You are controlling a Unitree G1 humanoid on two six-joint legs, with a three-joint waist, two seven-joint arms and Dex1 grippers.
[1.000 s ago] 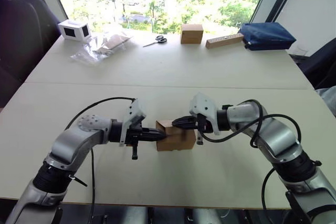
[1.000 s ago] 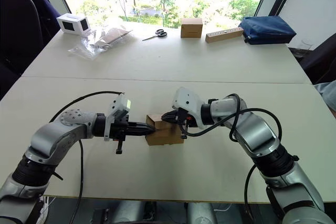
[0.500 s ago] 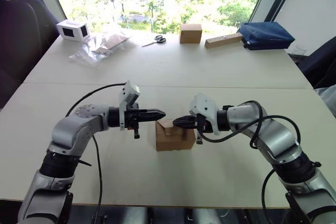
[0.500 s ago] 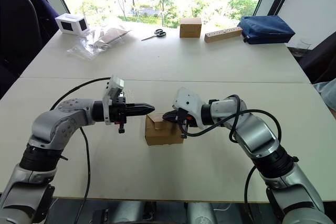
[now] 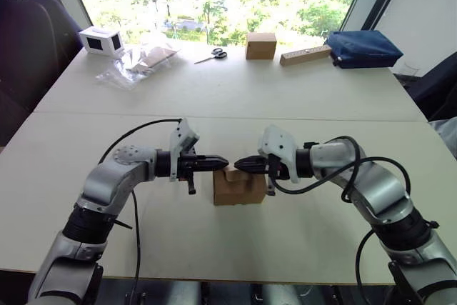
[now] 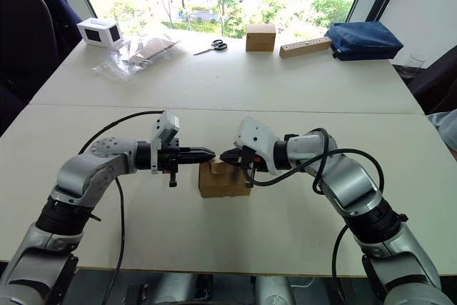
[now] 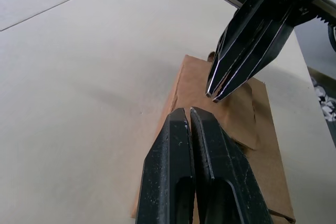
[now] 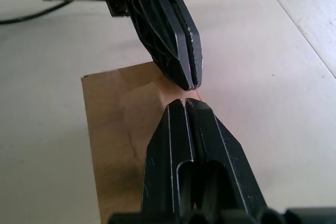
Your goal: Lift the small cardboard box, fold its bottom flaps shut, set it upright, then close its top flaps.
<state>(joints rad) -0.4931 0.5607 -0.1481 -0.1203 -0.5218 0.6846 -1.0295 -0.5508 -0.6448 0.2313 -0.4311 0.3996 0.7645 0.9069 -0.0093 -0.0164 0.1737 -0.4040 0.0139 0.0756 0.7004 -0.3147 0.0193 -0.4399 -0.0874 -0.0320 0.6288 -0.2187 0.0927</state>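
Observation:
The small cardboard box (image 5: 239,189) stands on the table between my two arms. Its top flaps (image 5: 230,174) are partly raised, and one flap (image 7: 242,113) lies slanted across the opening. My left gripper (image 5: 223,163) is shut and empty, and points right just above the box's left top edge. My right gripper (image 5: 239,165) is shut too and points left over the top, its tip at the raised flap. The two tips nearly meet over the box: the left gripper (image 8: 190,83) is a short gap from the right gripper (image 8: 185,103).
Along the far edge of the table are a white box with a dark window (image 5: 101,40), a clear plastic bag (image 5: 139,62), scissors (image 5: 212,54), a cube-like brown box (image 5: 260,45), a wooden block (image 5: 305,55) and a blue bag (image 5: 363,48).
My left gripper has left the box's left side, risen and moved right until its tip is over the box near the right gripper's. The right gripper has hardly moved.

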